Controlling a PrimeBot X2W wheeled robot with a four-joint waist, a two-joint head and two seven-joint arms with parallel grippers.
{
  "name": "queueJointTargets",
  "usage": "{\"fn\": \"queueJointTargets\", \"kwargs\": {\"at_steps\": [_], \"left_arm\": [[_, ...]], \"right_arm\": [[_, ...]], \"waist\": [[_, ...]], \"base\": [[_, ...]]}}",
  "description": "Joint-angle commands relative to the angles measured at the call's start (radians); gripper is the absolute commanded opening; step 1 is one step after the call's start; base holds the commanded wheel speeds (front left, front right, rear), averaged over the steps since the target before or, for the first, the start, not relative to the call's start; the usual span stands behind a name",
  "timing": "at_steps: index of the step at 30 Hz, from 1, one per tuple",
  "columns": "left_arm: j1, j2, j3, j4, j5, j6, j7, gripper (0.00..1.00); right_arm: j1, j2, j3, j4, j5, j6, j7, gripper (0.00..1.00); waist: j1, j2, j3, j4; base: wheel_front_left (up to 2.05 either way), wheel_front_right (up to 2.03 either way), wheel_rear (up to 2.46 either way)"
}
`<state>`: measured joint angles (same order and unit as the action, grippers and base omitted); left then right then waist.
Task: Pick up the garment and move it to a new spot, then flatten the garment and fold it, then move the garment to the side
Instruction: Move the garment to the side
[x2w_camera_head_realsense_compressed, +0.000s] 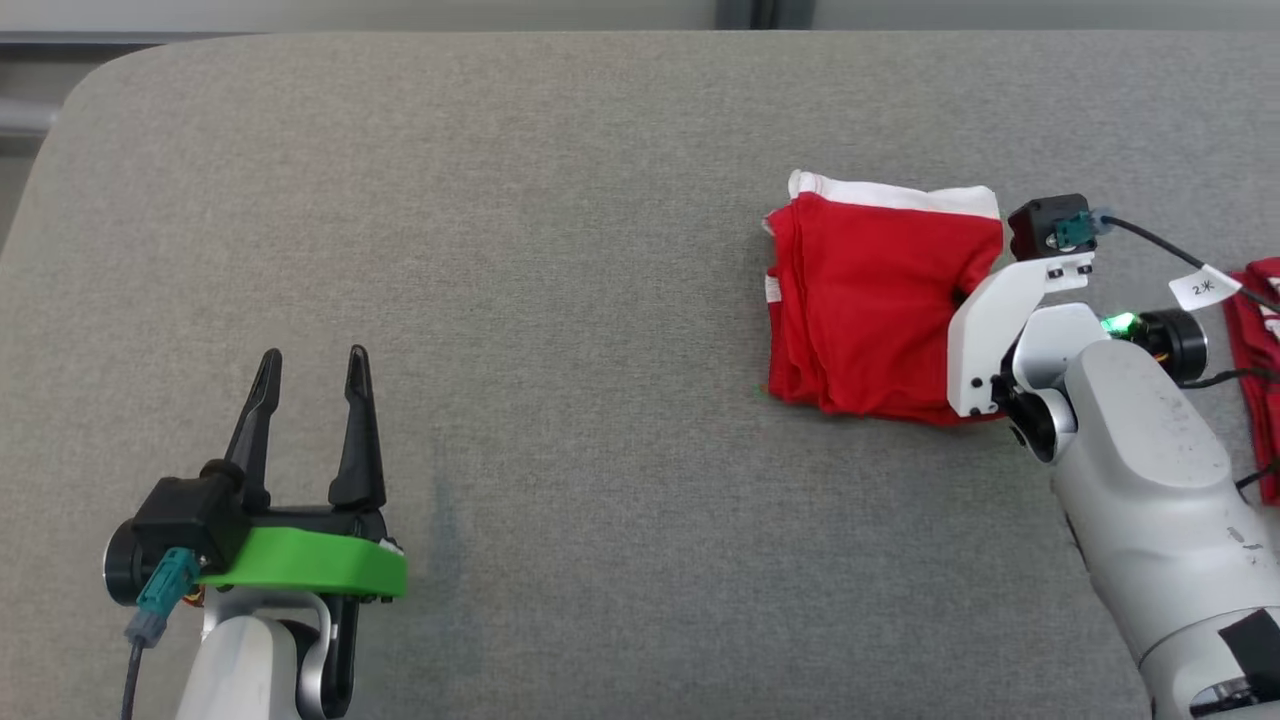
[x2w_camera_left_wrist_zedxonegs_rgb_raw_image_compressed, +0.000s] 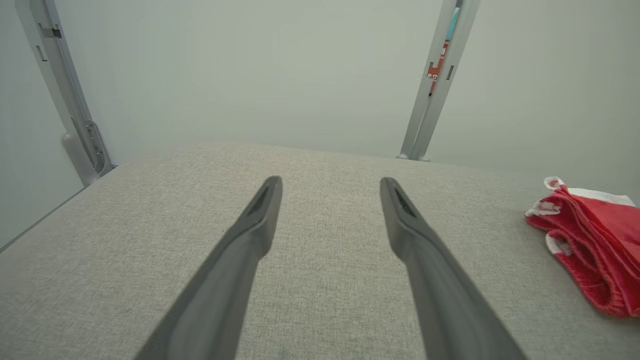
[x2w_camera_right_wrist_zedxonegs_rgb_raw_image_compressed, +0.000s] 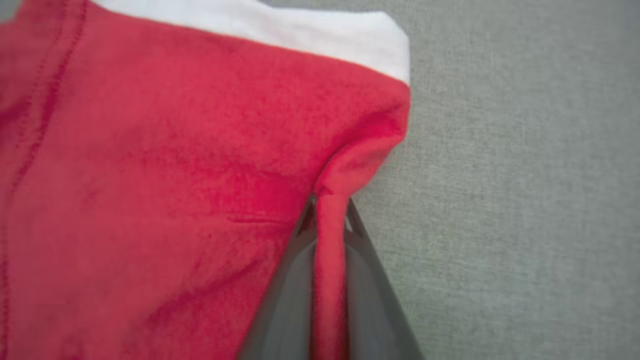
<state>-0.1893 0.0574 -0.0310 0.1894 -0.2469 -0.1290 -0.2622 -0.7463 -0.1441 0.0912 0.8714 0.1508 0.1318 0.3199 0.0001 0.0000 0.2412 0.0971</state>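
Note:
The garment (x2w_camera_head_realsense_compressed: 870, 300) is red with a white band, folded into a rough square on the grey table's right half. It also lies at the right edge of the left wrist view (x2w_camera_left_wrist_zedxonegs_rgb_raw_image_compressed: 595, 240). My right gripper (x2w_camera_right_wrist_zedxonegs_rgb_raw_image_compressed: 327, 210) is shut on a pinched ridge of the garment's (x2w_camera_right_wrist_zedxonegs_rgb_raw_image_compressed: 175, 175) right edge; red cloth stands between its two fingers. In the head view the white wrist bracket (x2w_camera_head_realsense_compressed: 990, 330) hides those fingers. My left gripper (x2w_camera_head_realsense_compressed: 310, 385) stands open above the table's near left, its fingers (x2w_camera_left_wrist_zedxonegs_rgb_raw_image_compressed: 250, 235) spread over bare cloth surface, far from the garment.
The grey fabric table (x2w_camera_head_realsense_compressed: 550, 300) spans the head view, its rounded far-left corner at the top left. A second red piece of cloth (x2w_camera_head_realsense_compressed: 1262, 350) lies at the right edge behind my right arm. Metal frame posts (x2w_camera_left_wrist_zedxonegs_rgb_raw_image_compressed: 435, 85) rise beyond the far edge.

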Motion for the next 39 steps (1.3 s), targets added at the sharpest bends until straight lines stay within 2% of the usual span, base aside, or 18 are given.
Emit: {"fn": "queueJointTargets", "kwargs": {"at_steps": [1, 5, 6, 10, 15, 20, 28, 33, 39], "left_arm": [[0.008, 0.004, 0.006, 0.001, 0.001, -0.003, -0.003, 1.00], [0.024, 0.009, 0.014, -0.001, -0.003, -0.003, -0.003, 1.00], [0.029, 0.011, 0.015, -0.003, 0.000, -0.003, -0.003, 1.00], [0.038, 0.013, 0.014, -0.009, 0.005, -0.003, -0.003, 1.00], [0.033, 0.017, 0.004, -0.016, 0.007, -0.003, -0.003, 1.00], [0.009, 0.027, -0.021, -0.017, 0.010, -0.003, -0.003, 1.00], [-0.027, 0.075, -0.045, -0.025, 0.007, -0.003, -0.003, 1.00], [-0.053, 0.099, -0.057, -0.039, 0.011, -0.003, -0.003, 1.00], [-0.092, 0.102, -0.088, -0.053, 0.015, -0.003, -0.003, 1.00]], "right_arm": [[-0.018, -0.025, 0.034, -0.022, 0.015, -0.002, 0.007, 0.00], [-0.033, -0.084, 0.174, -0.115, 0.103, -0.002, 0.058, 0.00], [-0.042, -0.126, 0.227, -0.165, 0.135, -0.002, 0.085, 0.00], [-0.049, -0.265, 0.328, -0.309, 0.253, -0.002, 0.180, 0.00], [-0.029, -0.406, 0.358, -0.419, 0.328, -0.002, 0.256, 0.00], [0.001, -0.507, 0.345, -0.444, 0.335, -0.002, 0.255, 0.00], [0.014, -0.580, 0.307, -0.333, 0.265, -0.002, 0.094, 0.00], [-0.015, -0.576, 0.256, -0.205, 0.211, -0.002, -0.019, 0.00], [-0.046, -0.578, 0.165, -0.049, 0.117, -0.002, -0.147, 0.00]], "waist": [[-0.0001, 0.0000, -0.031, -0.044], [-0.0001, 0.0000, -0.057, -0.103], [-0.0001, 0.0000, -0.063, -0.125], [-0.0001, 0.0000, -0.076, -0.187], [-0.0001, 0.0000, -0.069, -0.243], [-0.0001, 0.0000, -0.041, -0.269], [-0.0001, 0.0000, 0.040, -0.270], [-0.0001, 0.0000, 0.098, -0.252], [-0.0001, 0.0000, 0.144, -0.207]], "base": [[0.00, 0.00, 0.00], [0.00, 0.00, 0.00], [0.00, 0.00, 0.00], [0.00, 0.00, 0.00], [0.00, 0.00, 0.00], [0.00, 0.00, 0.00], [0.00, 0.00, 0.00], [0.00, 0.00, 0.00], [0.00, 0.00, 0.00]]}}
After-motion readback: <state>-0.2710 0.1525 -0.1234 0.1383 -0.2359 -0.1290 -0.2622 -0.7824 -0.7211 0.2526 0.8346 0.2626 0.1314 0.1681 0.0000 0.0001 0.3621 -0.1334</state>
